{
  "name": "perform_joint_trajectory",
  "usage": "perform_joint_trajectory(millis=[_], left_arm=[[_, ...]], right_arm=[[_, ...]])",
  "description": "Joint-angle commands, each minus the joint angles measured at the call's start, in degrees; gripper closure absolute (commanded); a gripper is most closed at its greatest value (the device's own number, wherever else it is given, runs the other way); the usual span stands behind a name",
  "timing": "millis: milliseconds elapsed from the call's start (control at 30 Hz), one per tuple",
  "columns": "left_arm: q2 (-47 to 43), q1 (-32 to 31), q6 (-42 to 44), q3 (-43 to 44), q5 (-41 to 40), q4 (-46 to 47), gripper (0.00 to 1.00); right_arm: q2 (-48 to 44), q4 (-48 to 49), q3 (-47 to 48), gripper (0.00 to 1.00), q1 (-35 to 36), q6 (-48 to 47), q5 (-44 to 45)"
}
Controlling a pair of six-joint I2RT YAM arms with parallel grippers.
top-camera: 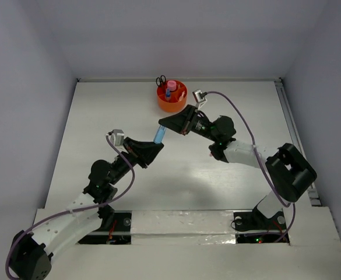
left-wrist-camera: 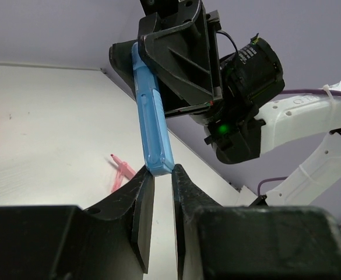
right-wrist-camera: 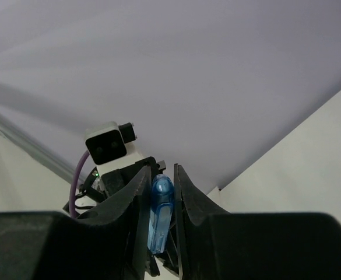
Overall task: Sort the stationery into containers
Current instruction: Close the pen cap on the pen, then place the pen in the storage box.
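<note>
Pale lavender walls (top-camera: 158, 35) close in a white table (top-camera: 100, 116), above whose middle the two arms meet. Clenched on the upper part of a translucent blue plastic pen (left-wrist-camera: 153, 116), the right gripper (top-camera: 161, 123) presses both black fingers against the barrel and holds it clear of the table, tilted. The pen's lower end sits right at the fingertips of the left gripper (left-wrist-camera: 161, 175), whose jaws stand only narrowly apart; whether they pinch the pen I cannot tell. Beyond the left claw, a thin pink piece (left-wrist-camera: 119, 175) lies on the table. Farther off, near the back wall, stands a small round bright-orange plastic tub (top-camera: 171, 104), with black-handled scissors (top-camera: 161, 80) and a pink-capped glue bottle (top-camera: 171, 86) upright inside it.
</note>
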Motion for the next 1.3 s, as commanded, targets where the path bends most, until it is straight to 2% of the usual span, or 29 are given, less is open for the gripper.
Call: perform_joint_trajectory(millis=[0, 200, 467, 567, 700, 867, 1000, 1033, 1100, 1133, 1267], left_arm=[[-0.42, 0.21, -0.67, 6.50, -0.91, 10.21, 1.00], [0.90, 0.21, -1.64, 7.99, -2.32, 10.65, 1.00], [7.14, 0.21, -0.85, 16.16, -1.01, 9.86, 1.00], [9.86, 0.21, 1.96, 20.03, -1.62, 7.48, 1.00], [13.55, 0.21, 2.67, 24.87, -0.22, 6.78, 1.00], [15.32, 0.21, 2.32, 25.05, -0.56, 7.58, 1.00], [14.18, 0.21, 2.84, 22.69, -2.66, 1.36, 0.98], [13.04, 0.21, 3.19, 21.89, -2.94, -0.40, 0.81], [11.55, 0.21, 4.07, 20.05, -3.99, -5.50, 0.62], [9.62, 0.21, 4.33, 17.86, -4.69, -7.00, 0.46], [3.11, 0.21, 5.04, 12.05, -7.85, -13.94, 0.24]], right_arm=[[-1.09, -1.53, -1.24, 1.00, 1.41, -2.76, -6.97], [-5.50, -16.73, -2.03, 1.00, 5.27, -15.14, -2.15], [-4.88, -19.36, -7.39, 1.00, 8.79, -18.31, -0.03], [-6.11, -15.79, -10.72, 1.00, 9.32, -17.88, 0.59], [-9.53, -25.61, -11.17, 1.00, 9.32, -22.88, 2.87], [-11.47, -27.72, -12.31, 1.00, 9.32, -23.95, 2.78], [-14.28, -33.08, -9.16, 1.00, 9.32, -25.61, 5.85], [-14.98, -34.14, -8.28, 1.00, 8.54, -26.66, 7.78], [-16.66, -35.11, -6.26, 1.00, 6.52, -27.02, 10.24], [-16.84, -35.03, -5.55, 1.00, 5.46, -26.85, 11.13], [-15.26, -33.97, -0.37, 1.00, -0.07, -25.62, 12.63]])
